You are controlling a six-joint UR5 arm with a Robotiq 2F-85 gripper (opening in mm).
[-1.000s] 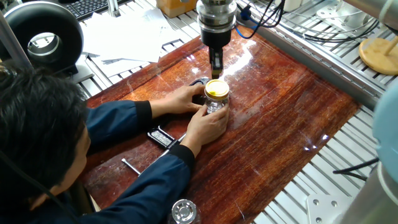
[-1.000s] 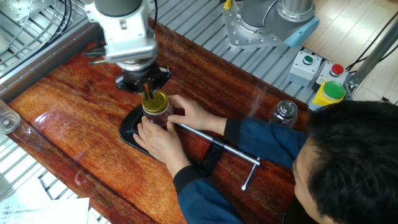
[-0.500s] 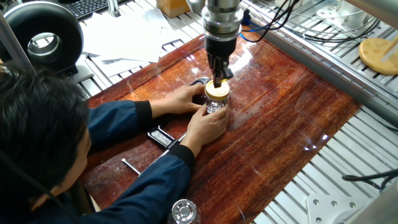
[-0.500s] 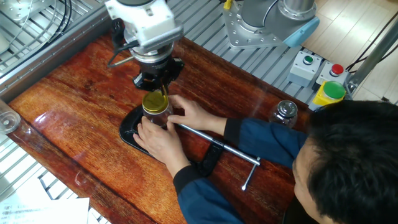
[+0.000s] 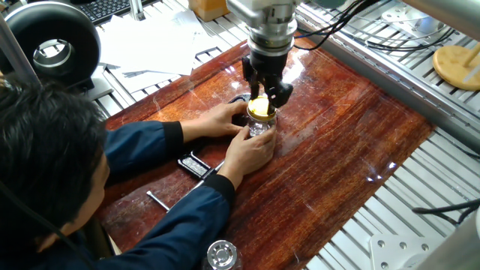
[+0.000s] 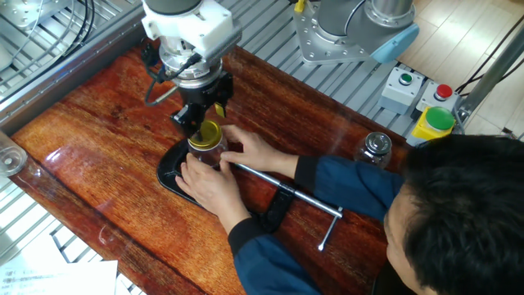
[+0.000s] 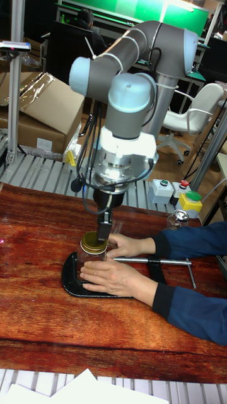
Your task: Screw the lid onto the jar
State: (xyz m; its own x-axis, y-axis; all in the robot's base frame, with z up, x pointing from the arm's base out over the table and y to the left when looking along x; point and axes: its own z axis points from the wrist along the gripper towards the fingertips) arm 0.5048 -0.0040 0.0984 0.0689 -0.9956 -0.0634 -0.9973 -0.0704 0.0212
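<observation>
The jar point(image 5: 262, 127) point(image 6: 205, 152) stands within the black frame of a C-clamp, held steady by a person's two hands. The yellow-gold lid point(image 5: 260, 109) point(image 6: 206, 132) point(image 7: 93, 242) rests on its mouth. My gripper point(image 5: 265, 96) point(image 6: 204, 123) point(image 7: 103, 238) hangs straight down over the lid. Its fingers point(image 5: 283, 91) are spread and reach down on either side of the lid's rim. I see no firm clamp on the lid, and the jaws look open around it. The hands hide most of the glass.
A person leans over the near side, both forearms on the wooden table point(image 5: 352, 142). The metal bar of the C-clamp extends from its black frame point(image 6: 170, 174). A second clear jar with a silvery top point(image 6: 376, 146) stands apart. A tan wooden disc point(image 5: 457, 66) sits on the rail.
The gripper has come down from above the lid to its level and turned about its vertical axis, so its fingers now show spread apart. Hands and jar stayed still.
</observation>
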